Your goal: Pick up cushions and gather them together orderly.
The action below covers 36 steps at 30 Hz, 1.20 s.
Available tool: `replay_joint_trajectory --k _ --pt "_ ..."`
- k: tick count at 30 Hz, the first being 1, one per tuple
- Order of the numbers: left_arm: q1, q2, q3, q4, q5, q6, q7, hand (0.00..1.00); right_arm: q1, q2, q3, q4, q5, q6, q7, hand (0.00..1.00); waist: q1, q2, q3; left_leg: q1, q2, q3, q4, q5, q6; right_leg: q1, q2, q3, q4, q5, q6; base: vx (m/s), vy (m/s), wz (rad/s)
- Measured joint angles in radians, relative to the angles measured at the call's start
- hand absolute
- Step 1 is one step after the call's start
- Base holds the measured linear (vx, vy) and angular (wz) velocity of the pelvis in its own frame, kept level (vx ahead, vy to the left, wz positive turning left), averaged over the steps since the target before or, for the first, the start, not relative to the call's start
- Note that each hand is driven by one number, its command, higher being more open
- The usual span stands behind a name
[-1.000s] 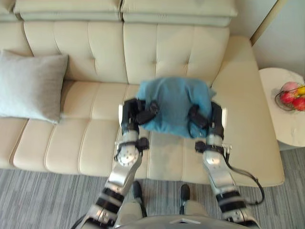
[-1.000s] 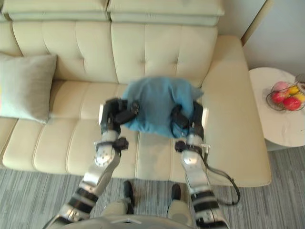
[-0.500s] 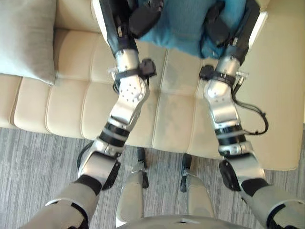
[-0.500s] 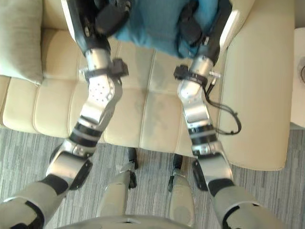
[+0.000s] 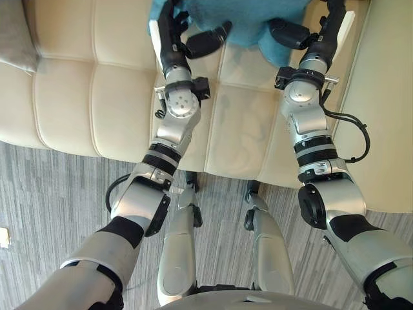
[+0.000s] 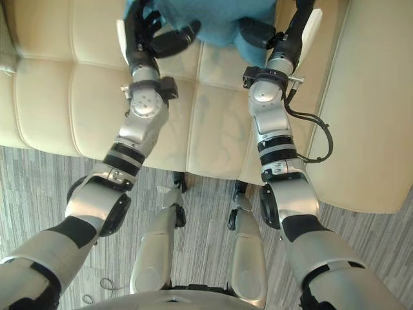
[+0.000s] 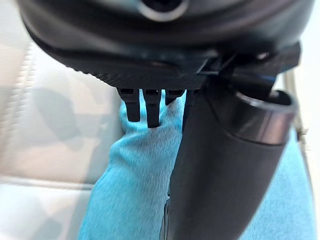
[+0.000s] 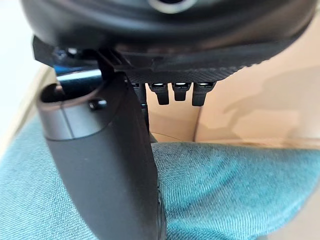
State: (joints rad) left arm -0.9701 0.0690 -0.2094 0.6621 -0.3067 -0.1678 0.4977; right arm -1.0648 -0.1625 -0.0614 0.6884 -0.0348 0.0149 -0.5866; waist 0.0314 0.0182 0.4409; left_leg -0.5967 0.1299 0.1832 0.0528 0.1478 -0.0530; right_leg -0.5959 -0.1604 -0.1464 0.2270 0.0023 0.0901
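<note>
A blue cushion (image 5: 240, 18) rests on the cream sofa seat (image 5: 77, 90), between my two open hands. My left hand (image 5: 173, 33) is open at its left side, with the thumb spread away. On the other side, my right hand (image 5: 322, 29) is open the same way. The left wrist view has the blue cushion (image 7: 132, 190) running between the thumb and the fingers of the left hand (image 7: 220, 165). In the right wrist view, the blue cushion (image 8: 240, 190) lies under the right hand (image 8: 105, 150). A grey cushion (image 5: 11, 39) rests on the sofa at the far left.
The sofa's wide right armrest (image 5: 387, 97) lies beside my right arm. Grey striped carpet (image 5: 51, 194) runs along the sofa's front edge. A small pale object (image 5: 4, 237) lies on the carpet at the left.
The camera has tilted down and shifted, so the sofa back and side table have left the picture. Both hands have let go of the blue cushion.
</note>
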Motion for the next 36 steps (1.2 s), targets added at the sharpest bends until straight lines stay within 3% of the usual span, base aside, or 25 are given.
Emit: replay_joint_trajectory --k 2,3,4,5,6,9,11,15,21,24,29,31,36 --pt "0.068 -0.029 -0.001 -0.005 0.0 -0.001 -0.03 1.0 0.065 0.016 -0.001 -0.02 0.0 -0.003 0.01 1.0 0.003 0.0 0.0 0.012 0.015 -0.001 0.02 0.0 0.0 -0.015 0.003 -0.009 0.084 -0.003 -0.002 0.1 -0.051 0.02" --pt "0.109 -0.042 -0.002 -0.011 0.001 -0.001 -0.045 1.0 0.111 0.025 -0.001 -0.045 0.0 -0.009 0.019 1.0 0.008 0.002 0.001 0.025 0.03 -0.003 0.026 0.0 0.0 -0.075 0.001 -0.011 0.192 -0.031 -0.008 0.06 -0.092 0.0" --pt "0.161 -0.055 -0.002 -0.025 0.001 -0.001 -0.058 1.0 0.18 0.04 -0.007 -0.09 -0.001 -0.029 0.024 1.0 0.01 0.001 0.0 0.032 0.03 -0.002 0.039 -0.001 -0.001 -0.087 0.0 -0.019 0.136 -0.048 -0.008 0.04 -0.101 0.1" --pt "0.187 -0.062 -0.002 -0.031 0.001 -0.001 -0.066 1.0 0.22 0.047 -0.012 -0.116 -0.001 -0.037 0.024 1.0 0.008 -0.006 -0.003 0.034 0.02 -0.002 0.047 -0.004 -0.005 -0.071 -0.01 -0.022 0.051 0.001 0.001 0.04 -0.135 0.43" --pt "0.229 -0.074 0.0 -0.047 0.002 0.0 -0.078 1.0 0.28 0.052 -0.018 -0.146 -0.002 -0.041 0.027 1.0 0.006 -0.016 -0.003 0.041 0.012 -0.004 0.07 -0.043 -0.044 -0.053 -0.024 -0.041 0.005 0.055 -0.03 0.04 -0.119 0.18" --pt "0.293 -0.071 0.03 -0.089 0.001 0.001 -0.078 1.0 0.358 0.068 -0.021 -0.161 -0.002 -0.042 0.041 1.0 0.014 -0.014 -0.003 0.037 0.056 -0.002 0.091 -0.054 -0.054 -0.048 0.018 -0.043 0.001 0.058 -0.033 0.07 -0.106 -0.15" --pt "0.342 -0.075 0.026 -0.126 0.001 0.003 -0.104 1.0 0.503 0.07 -0.073 -0.226 -0.002 -0.039 0.041 1.0 0.01 -0.014 -0.003 0.081 0.066 -0.001 0.09 -0.054 -0.054 -0.003 0.026 -0.054 0.01 0.052 -0.041 0.08 -0.057 0.0" --pt "0.409 -0.048 0.036 -0.269 0.001 -0.006 -0.126 1.0 0.649 0.057 -0.099 -0.357 -0.003 -0.047 0.048 1.0 0.012 -0.017 -0.012 0.124 0.063 0.002 0.082 -0.054 -0.054 0.028 0.023 -0.054 0.018 0.05 -0.041 0.03 -0.007 -0.01" --pt "0.535 -0.012 0.083 -0.337 -0.007 -0.016 -0.159 1.0 0.777 0.079 -0.079 -0.377 0.002 -0.073 0.142 1.0 0.021 -0.018 -0.032 0.201 0.064 0.013 0.048 -0.078 -0.073 0.092 0.029 -0.07 0.018 0.028 -0.047 0.0 0.003 0.01" --pt "0.73 -0.005 0.119 -0.336 -0.018 -0.016 -0.211 1.0 0.947 0.127 -0.055 -0.39 0.038 -0.08 0.232 1.0 0.032 -0.032 -0.102 0.257 0.064 0.025 0.048 -0.099 -0.072 0.15 0.036 -0.066 0.0 0.025 -0.045 0.01 0.003 -0.06" --pt "0.916 0.0 0.169 -0.224 0.019 -0.01 -0.283 1.0 1.138 0.145 -0.057 -0.338 0.039 -0.089 0.327 1.0 0.04 -0.035 -0.212 0.348 0.067 0.045 0.047 -0.128 -0.075 0.254 0.047 -0.057 -0.051 0.023 -0.037 0.08 0.032 -0.12" --pt "0.962 0.004 0.204 -0.068 0.053 0.009 -0.321 1.0 1.172 0.147 -0.059 -0.217 0.037 -0.094 0.368 1.0 0.034 -0.039 -0.275 0.396 0.069 0.058 0.043 -0.145 -0.076 0.31 0.054 -0.046 -0.09 0.03 -0.028 0.1 0.05 -0.18" --pt "1.009 0.004 0.27 0.191 0.164 0.049 -0.38 1.0 1.176 0.151 -0.077 0.04 0.035 -0.093 0.436 1.0 0.022 -0.042 -0.327 0.479 0.06 0.059 0.017 -0.156 -0.08 0.412 0.056 -0.047 -0.163 0.048 -0.013 0.04 0.035 -0.01"
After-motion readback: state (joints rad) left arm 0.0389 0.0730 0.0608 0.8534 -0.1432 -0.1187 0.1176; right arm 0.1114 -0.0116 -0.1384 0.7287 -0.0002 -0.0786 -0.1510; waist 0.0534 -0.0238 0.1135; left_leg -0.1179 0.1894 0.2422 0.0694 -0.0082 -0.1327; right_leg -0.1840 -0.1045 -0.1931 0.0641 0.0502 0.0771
